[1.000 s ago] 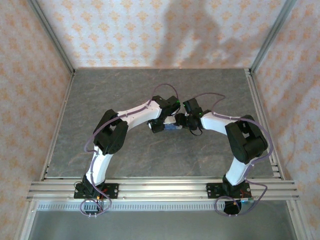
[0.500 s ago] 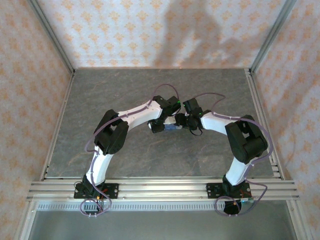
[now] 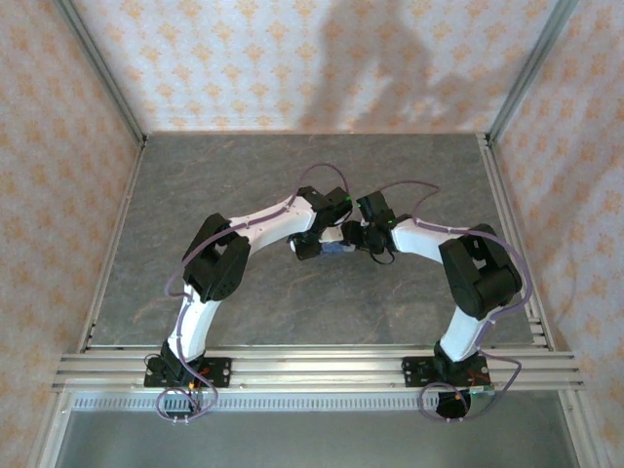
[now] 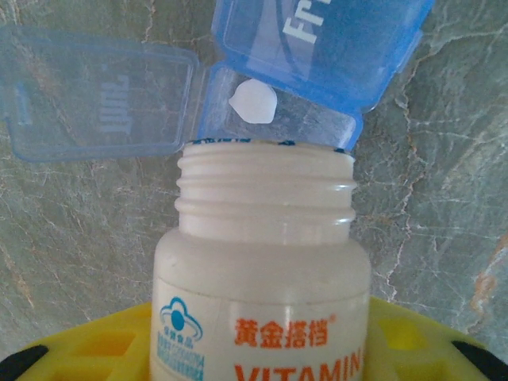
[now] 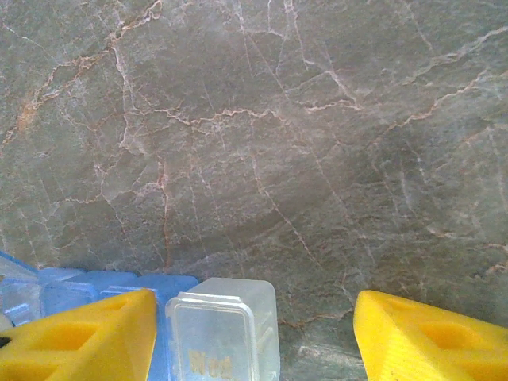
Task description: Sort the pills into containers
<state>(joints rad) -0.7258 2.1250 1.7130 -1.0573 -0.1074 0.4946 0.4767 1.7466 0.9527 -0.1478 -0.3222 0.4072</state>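
One round white pill lies in an open compartment of the translucent blue plastic pill-organizer strip, at upper centre of my left wrist view. My left gripper is clenched on a white plastic vitamin bottle (cap off), whose mouth meets the strip's edge. My right gripper stands spread, grasping nothing. The strip sits at lower left of that view, beside one yellow finger, on the grey marbled table.
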